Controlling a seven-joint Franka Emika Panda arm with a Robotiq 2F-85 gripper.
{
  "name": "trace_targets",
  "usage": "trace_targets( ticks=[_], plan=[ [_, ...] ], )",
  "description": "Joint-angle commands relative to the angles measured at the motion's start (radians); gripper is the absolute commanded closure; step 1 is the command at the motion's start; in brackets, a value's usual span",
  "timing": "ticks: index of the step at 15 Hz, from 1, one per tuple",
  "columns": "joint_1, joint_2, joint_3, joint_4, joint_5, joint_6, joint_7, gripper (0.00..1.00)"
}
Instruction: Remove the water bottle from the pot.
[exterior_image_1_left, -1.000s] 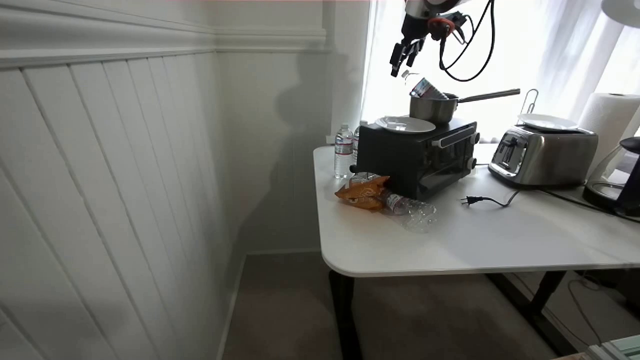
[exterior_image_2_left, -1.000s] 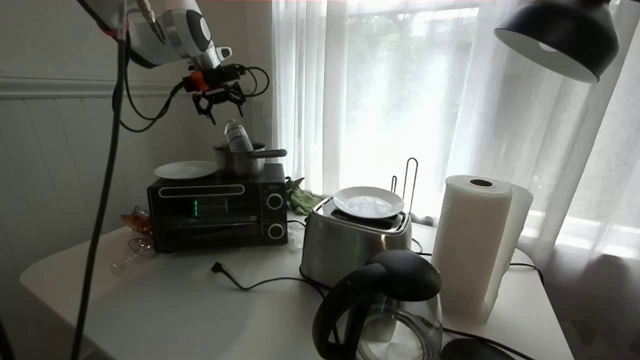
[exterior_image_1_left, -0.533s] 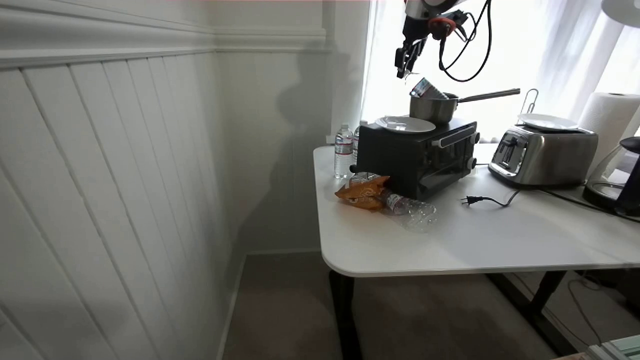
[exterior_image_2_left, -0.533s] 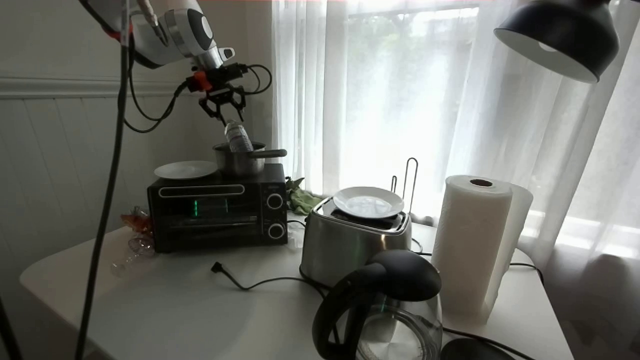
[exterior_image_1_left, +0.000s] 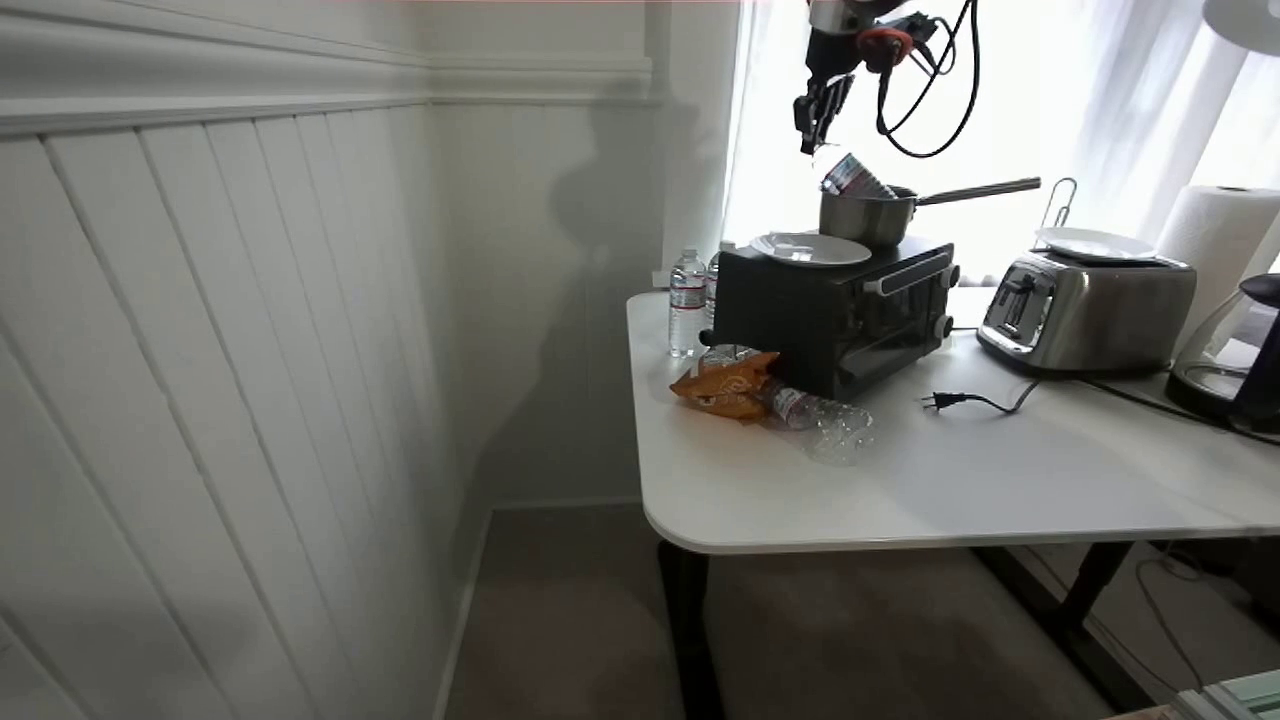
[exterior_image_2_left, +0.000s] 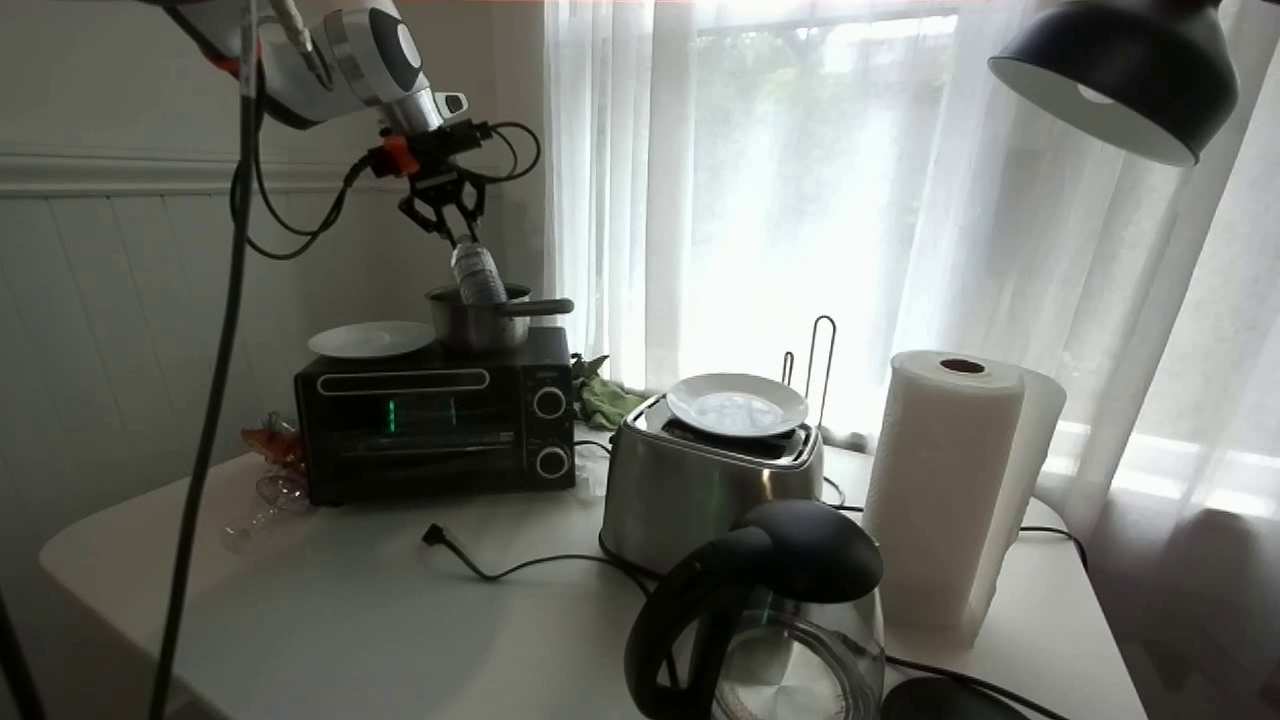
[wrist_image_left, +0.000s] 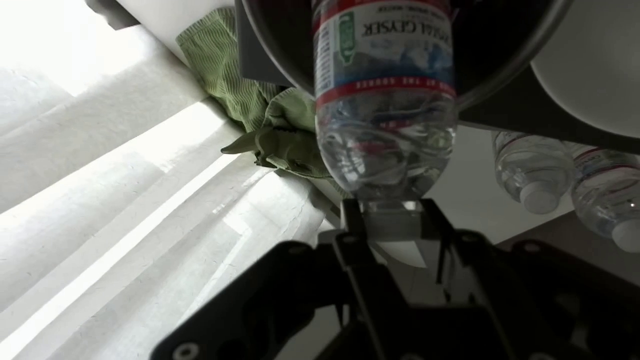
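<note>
A water bottle (wrist_image_left: 385, 110) leaning inside the pot (exterior_image_1_left: 860, 222), pinched near its top by the hand (wrist_image_left: 392, 220), pot beside a white plate (exterior_image_1_left: 812, 252) on a black toaster oven (exterior_image_1_left: 770, 310), silver toaster (exterior_image_1_left: 1130, 315) apart on the white table (exterior_image_1_left: 900, 490)

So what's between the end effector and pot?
In an exterior view: the tilted water bottle, top gripped by the end effector, lower part inside the pot.

Home-style kitchen setup: pot (exterior_image_2_left: 480, 327) is sitting on toaster oven (exterior_image_2_left: 430, 415); toaster (exterior_image_2_left: 690, 495), kettle (exterior_image_2_left: 800, 570) & ppr-towel roll (exterior_image_2_left: 940, 500) are sharing tbl (exterior_image_2_left: 390, 620) nr curtains (exterior_image_2_left: 910, 250).
</note>
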Motion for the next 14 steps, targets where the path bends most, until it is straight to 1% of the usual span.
trace_targets(
  ticks=[1,6,10,14],
  plan=[
    [0.022,0.005,-0.020,0.086,-0.016,-0.032,0.057,0.92],
    [0.014,-0.033,-0.034,0.147,-0.008,-0.029,0.176,0.92],
    [0.004,-0.071,-0.050,0.171,-0.009,-0.032,0.251,0.92],
    [-0.013,-0.110,-0.090,0.209,0.000,-0.089,0.352,0.92]
  ],
)
